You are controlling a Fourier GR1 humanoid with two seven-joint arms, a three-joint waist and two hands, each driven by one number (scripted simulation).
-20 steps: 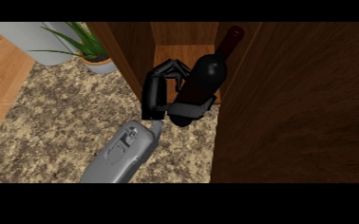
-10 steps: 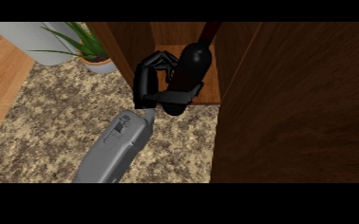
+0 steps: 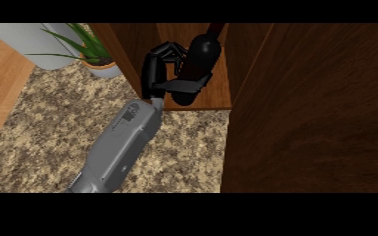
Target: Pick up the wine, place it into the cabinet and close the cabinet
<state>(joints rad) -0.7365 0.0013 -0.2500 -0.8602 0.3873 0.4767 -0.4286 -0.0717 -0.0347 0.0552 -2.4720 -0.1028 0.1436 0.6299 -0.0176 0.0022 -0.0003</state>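
The dark wine bottle (image 3: 203, 55) stands inside the open wooden cabinet (image 3: 219, 96), its neck leaning slightly toward the back right and running up out of view. My left hand (image 3: 153, 75) is shut on it: the fingers curl round the bottle's left side and the thumb crosses its lower body. The bottle's base is low over the cabinet floor; I cannot tell whether it touches. The grey forearm comes in from the lower left. My right hand does not show.
The open cabinet door (image 3: 310, 115) fills the right side as a large dark wooden panel. A potted plant (image 3: 94, 55) stands just left of the cabinet on the speckled rug (image 3: 52, 135). A pale grey object (image 3: 37, 42) sits at the top left.
My left hand has carried the bottle to the left and deeper into the cabinet. The bottle stands straighter than before, and the forearm has swung left with it.
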